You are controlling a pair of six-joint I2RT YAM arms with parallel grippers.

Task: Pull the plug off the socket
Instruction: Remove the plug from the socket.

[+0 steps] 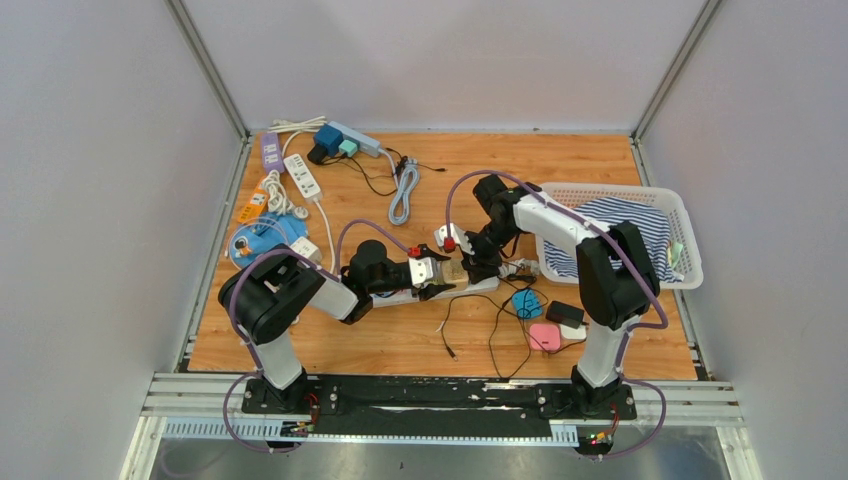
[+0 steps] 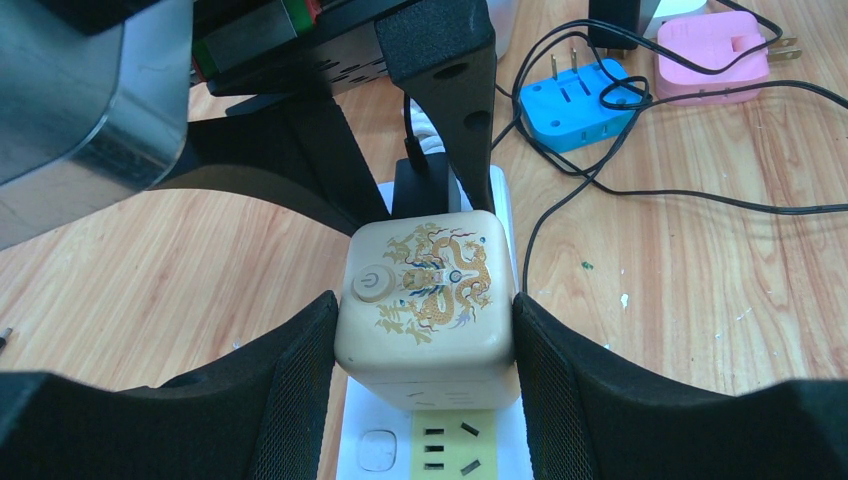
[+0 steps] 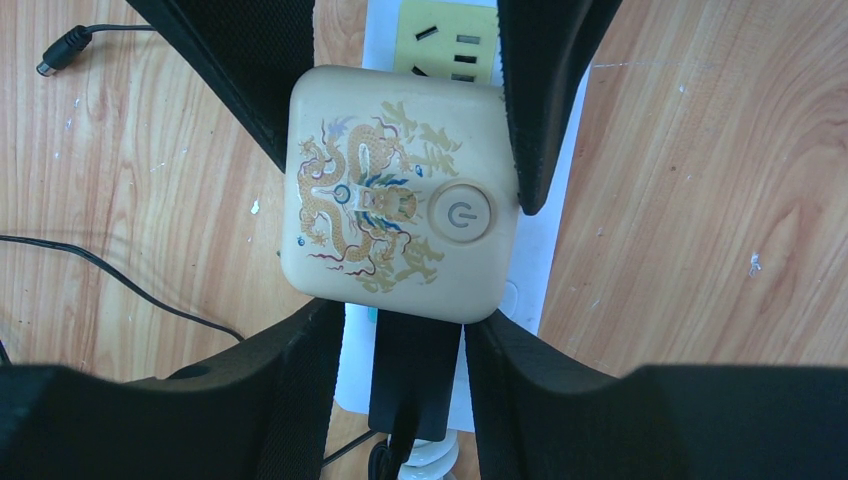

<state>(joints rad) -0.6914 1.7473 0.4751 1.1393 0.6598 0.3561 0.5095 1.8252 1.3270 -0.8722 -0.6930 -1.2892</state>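
1. The wooden desk [image 1: 400,340] lies under both of my hands, and they meet near its middle.
2. A white basket [image 1: 690,215] with striped cloth [image 1: 625,225] in it sits well off to the right of the right hand [image 3: 403,340].
3. A white power strip [image 3: 555,230] lies flat on the desk. It runs straight beneath both hands, from one to the other.
4. The left hand [image 2: 423,320] is clamped on the cream cube adapter [image 2: 425,300]. One finger presses each side of it. The cube has a gold dragon print and a round power button on top, and it stands on the strip.
5. The right hand faces the left from the far side of the cube. Its fingers are apart and straddle the black plug [image 3: 415,375]. One finger is against the plug, and a sliver of white strip shows between the plug and the other.
6. The black plug sits over the strip, just behind the cube and between the right hand's fingers. Its cable [image 3: 395,445] trails back under that hand. I cannot tell whether its prongs are seated.
7. A blue adapter [image 2: 580,100] and a pink adapter [image 2: 710,60] lie on the desk beyond the left hand's fingertips, off to one side among thin black cables.
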